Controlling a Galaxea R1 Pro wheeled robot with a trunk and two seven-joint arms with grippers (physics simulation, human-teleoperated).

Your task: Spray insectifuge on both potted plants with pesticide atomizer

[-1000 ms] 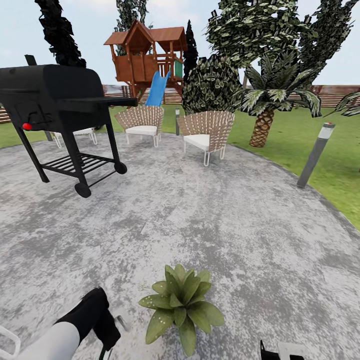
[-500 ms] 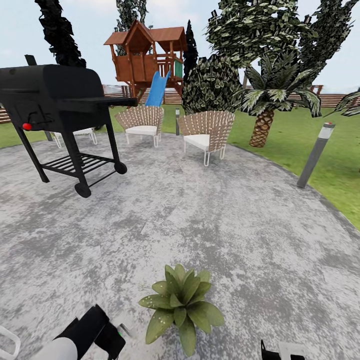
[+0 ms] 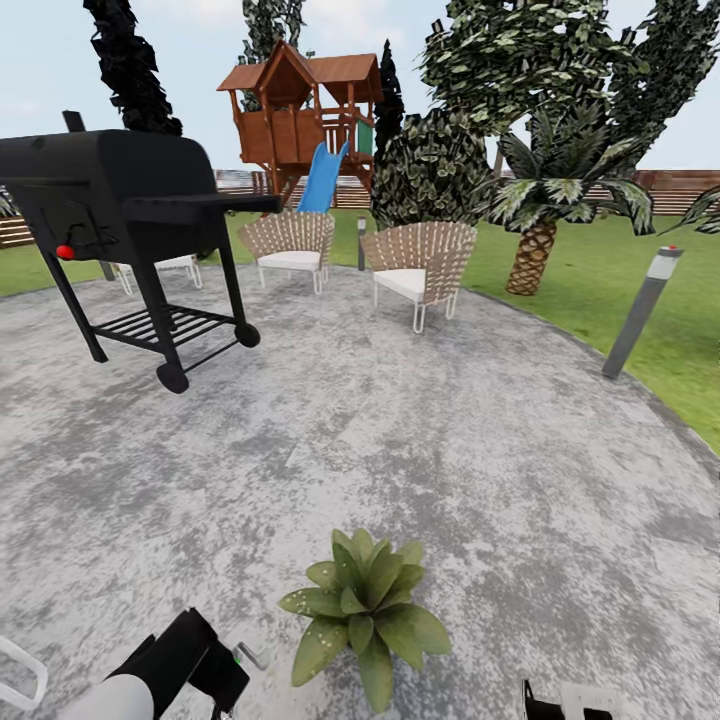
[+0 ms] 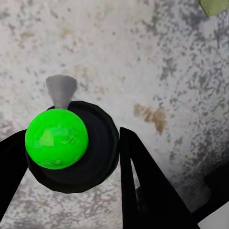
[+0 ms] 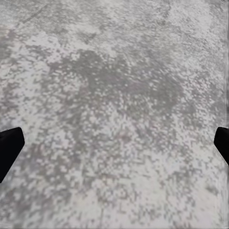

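One potted plant (image 3: 362,610), a low rosette of speckled green leaves, sits on the stone patio (image 3: 420,440) close in front of me. My left gripper (image 3: 218,682) hangs just left of it, shut on the pesticide atomizer (image 3: 246,657), whose pale trigger pokes out toward the plant. In the left wrist view the bottle (image 4: 57,138) shows end-on as a green disc in a dark ring between the black fingers (image 4: 140,181), and its grey nozzle (image 4: 61,89) points over the paving. A leaf tip (image 4: 214,5) shows at the edge. My right gripper (image 5: 114,145) is open over bare stone.
A black wheeled grill (image 3: 120,215) stands at the far left of the patio. Two wicker chairs (image 3: 415,265) sit at the back. A grey bollard lamp (image 3: 642,310) marks the right rim by the lawn (image 3: 600,270). Beyond are a palm (image 3: 535,220) and a wooden playhouse (image 3: 300,120).
The whole head view has shifted slightly, so the camera moved. My left arm has dropped lower in the picture and the atomizer's trigger now shows beside the plant.
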